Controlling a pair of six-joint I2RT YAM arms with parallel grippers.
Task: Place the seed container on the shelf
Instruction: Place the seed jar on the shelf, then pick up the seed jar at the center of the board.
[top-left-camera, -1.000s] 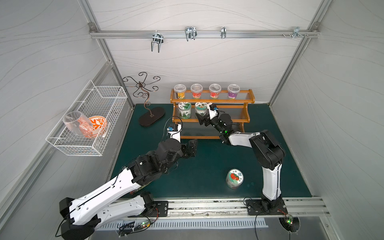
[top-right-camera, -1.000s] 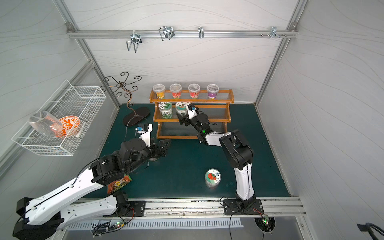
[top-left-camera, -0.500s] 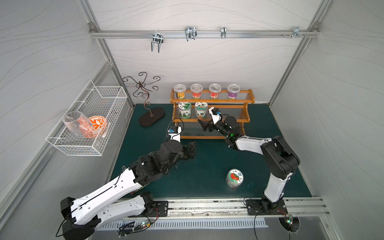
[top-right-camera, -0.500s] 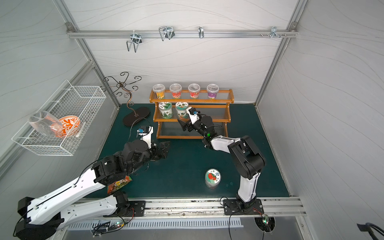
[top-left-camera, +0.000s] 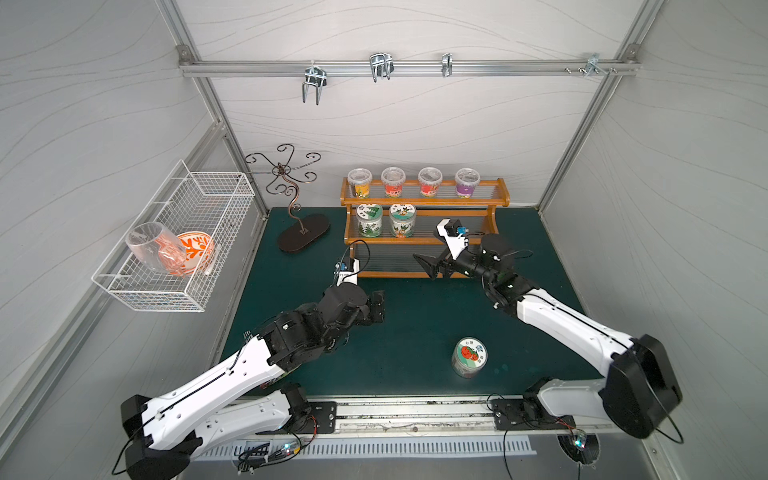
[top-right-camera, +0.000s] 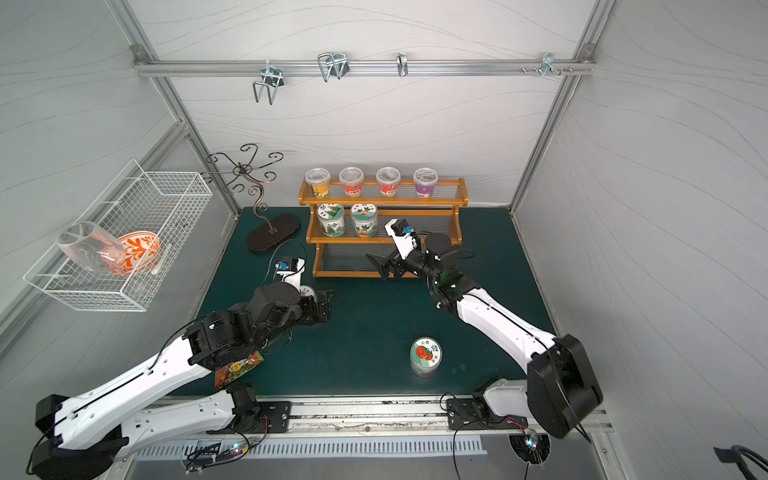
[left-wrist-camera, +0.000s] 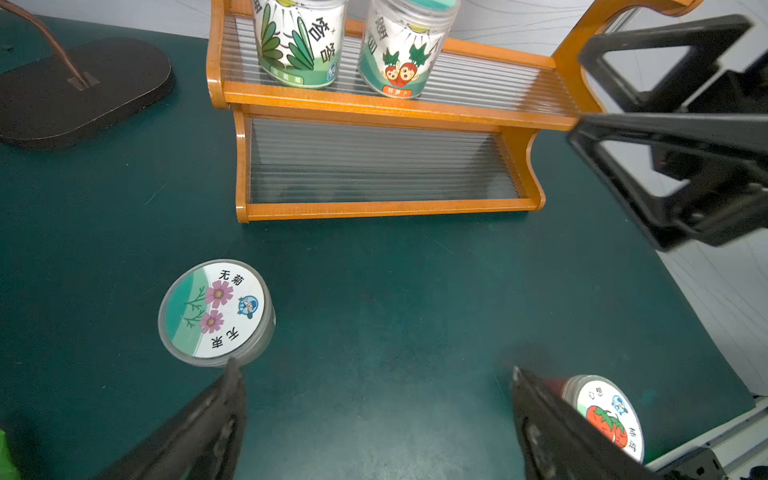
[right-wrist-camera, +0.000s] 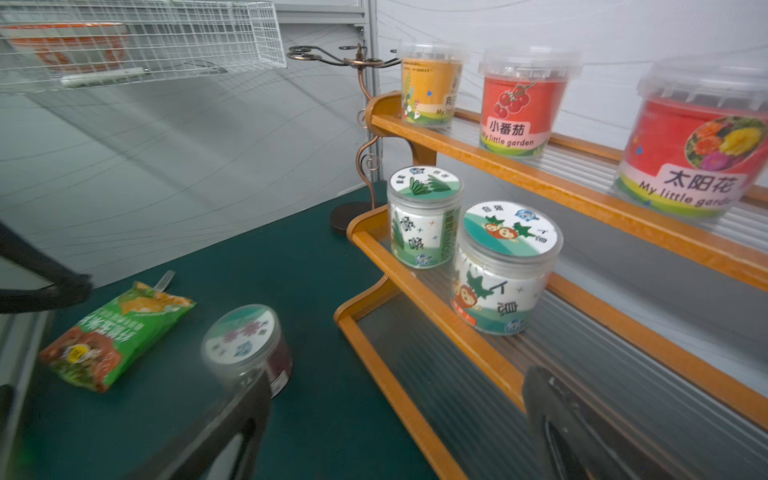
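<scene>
A seed container with a pink-flower lid (left-wrist-camera: 216, 311) (right-wrist-camera: 245, 340) stands on the green mat just beside one finger of my open left gripper (left-wrist-camera: 374, 370) (top-left-camera: 376, 307), not between the fingers. Another seed container with a tomato lid (top-left-camera: 469, 355) (top-right-camera: 426, 353) stands alone near the front. The shelf (top-left-camera: 424, 202) (top-right-camera: 382, 201) holds two seed containers on its middle tier (top-left-camera: 369, 216) (top-left-camera: 402, 216). My right gripper (top-left-camera: 428, 268) (right-wrist-camera: 397, 374) hangs open and empty in front of the lowest tier.
Four lidded cups (top-left-camera: 413, 180) line the shelf's top tier. A metal scroll stand (top-left-camera: 303, 232) sits left of the shelf. The white wire basket (top-left-camera: 183, 266) on the left wall holds a glass and an orange bowl. A snack packet (right-wrist-camera: 116, 332) lies under my left arm.
My right gripper has drawn back from the carrot-lid container on the middle tier and come down in front of the lowest tier, empty. The left arm has hardly moved.
</scene>
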